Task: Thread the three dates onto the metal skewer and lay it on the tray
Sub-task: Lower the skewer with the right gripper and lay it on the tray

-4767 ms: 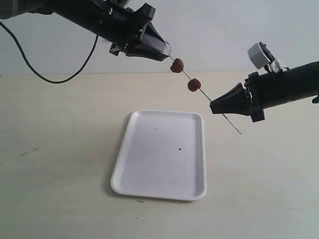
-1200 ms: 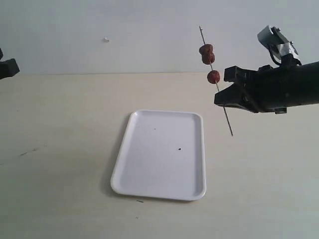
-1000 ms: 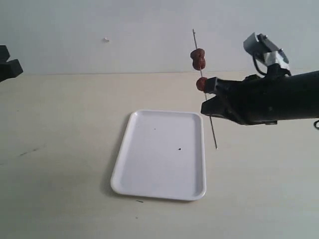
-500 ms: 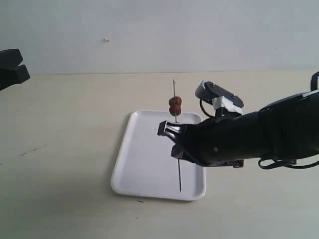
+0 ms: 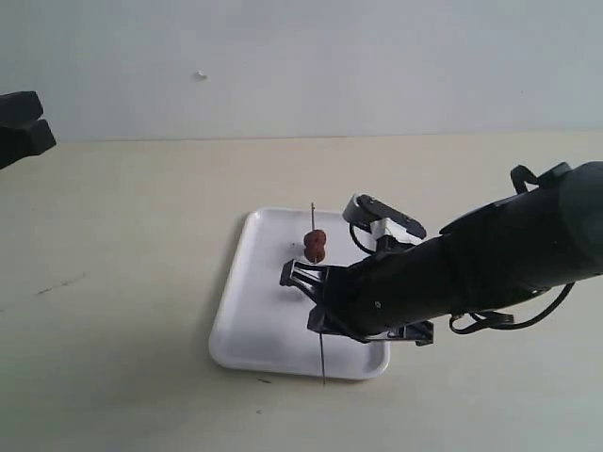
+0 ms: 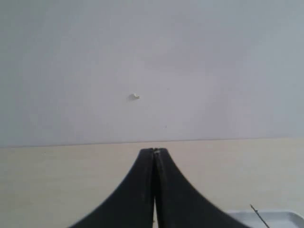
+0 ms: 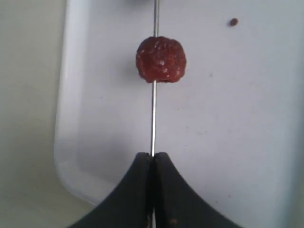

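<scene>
Since half a second ago my right arm has sunk lower over the tray (image 5: 256, 311), bringing the metal skewer (image 5: 322, 363) down with it. My right jaws pinch the rod mid-length. The dates (image 5: 316, 246) sit bunched toward 12 o'clock from them, and the bare tip points to 6 o'clock, past the near rim. The long axis runs 12-to-6 along the tray and looks tilted, not flat. My left jaws, pressed together and empty, hang far off at 9 o'clock.

A plain, pale grey-white wall (image 5: 301, 56) stood behind a wide, cream-coloured tabletop (image 5: 113, 207), and the two met in a straight horizontal line. A small pale speck (image 5: 200, 75) marked the wall. A faint dark scuff (image 5: 55, 286) showed on the tabletop. The light was soft and even.
</scene>
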`<state>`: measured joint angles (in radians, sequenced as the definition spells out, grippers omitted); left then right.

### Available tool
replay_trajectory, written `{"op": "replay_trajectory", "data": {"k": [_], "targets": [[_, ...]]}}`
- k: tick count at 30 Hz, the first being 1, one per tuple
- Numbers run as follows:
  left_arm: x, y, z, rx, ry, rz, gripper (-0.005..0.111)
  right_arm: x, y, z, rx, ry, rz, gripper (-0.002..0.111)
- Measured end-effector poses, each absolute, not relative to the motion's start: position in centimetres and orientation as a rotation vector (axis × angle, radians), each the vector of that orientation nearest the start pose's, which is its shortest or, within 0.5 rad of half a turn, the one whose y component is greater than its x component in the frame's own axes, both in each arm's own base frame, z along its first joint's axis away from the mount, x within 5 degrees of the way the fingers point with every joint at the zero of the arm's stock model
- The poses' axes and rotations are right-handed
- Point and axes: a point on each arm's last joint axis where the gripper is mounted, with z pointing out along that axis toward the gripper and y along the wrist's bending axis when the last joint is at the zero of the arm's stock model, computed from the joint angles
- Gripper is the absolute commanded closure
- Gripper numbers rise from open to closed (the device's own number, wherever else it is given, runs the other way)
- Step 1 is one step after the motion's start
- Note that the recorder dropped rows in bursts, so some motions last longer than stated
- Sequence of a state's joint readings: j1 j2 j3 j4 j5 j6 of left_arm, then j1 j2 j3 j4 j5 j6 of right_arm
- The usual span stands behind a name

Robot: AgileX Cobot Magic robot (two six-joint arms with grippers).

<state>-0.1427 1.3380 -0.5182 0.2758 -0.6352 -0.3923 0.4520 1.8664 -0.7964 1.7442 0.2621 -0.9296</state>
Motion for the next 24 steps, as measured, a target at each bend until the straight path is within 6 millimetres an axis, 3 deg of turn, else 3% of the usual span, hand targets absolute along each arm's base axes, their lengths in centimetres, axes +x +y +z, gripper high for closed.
{"op": "replay_trajectory", "data": {"k": [7,16,20,24], "targets": [[25.8,-5.2,24.5,0.102,1.694,-0.370,0.107,28.7,16.4,11.3,0.383,2.644,0.789,0.073],[25.8,-5.2,24.5,0.106,1.694,-0.370,0.107,28.8,16.2,11.4,0.342,2.633,0.734,0.071],[25.8,-5.2,24.5,0.106,1.694,-0.370,0.107,28.8,16.2,12.8,0.294,2.592,0.760,0.071],[25.7,-5.2,24.3,0.103,1.707,-0.368,0.107,28.5,16.2,16.2,0.235,2.494,0.811,0.071]]}}
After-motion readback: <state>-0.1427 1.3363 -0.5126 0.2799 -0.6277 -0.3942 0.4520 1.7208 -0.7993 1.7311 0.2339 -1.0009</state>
